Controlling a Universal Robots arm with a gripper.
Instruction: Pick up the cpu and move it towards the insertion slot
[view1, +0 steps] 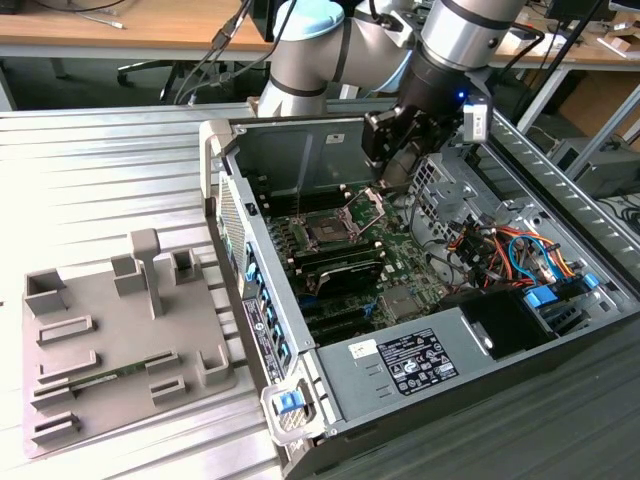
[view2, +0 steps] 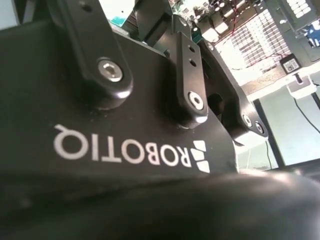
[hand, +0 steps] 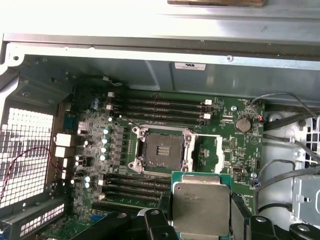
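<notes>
- Above the open computer case (view1: 430, 300), the single arm's gripper (view1: 395, 170) hangs over the motherboard (view1: 350, 250), and its fingers (hand: 240, 215) pinch one cpu (hand: 201, 207) by its opposite edges, silvery lid facing the first wrist view.
- Held clear of the board, the cpu is not touching the insertion slot (hand: 161, 150); in the first wrist view the two are close, the chip's edge just short of the socket's frame, offset towards the side where the gripper's body sits.
- Being square, the cpu has no long axis; its edges look roughly parallel to those of the socket, so by my judgement the gap to close is a sideways shift plus a descent rather than a turn.
- One socket is visible, dark-centred, with its retaining plate (hand: 210, 152) swung open beside it.
- Two banks of long black memory slots (hand: 165, 107) flank the socket.
- On the exterior view's left, one grey fixture plate (view1: 110, 340) with raised blocks lies well apart from the case on the ribbed metal table (view1: 100, 180).
</notes>
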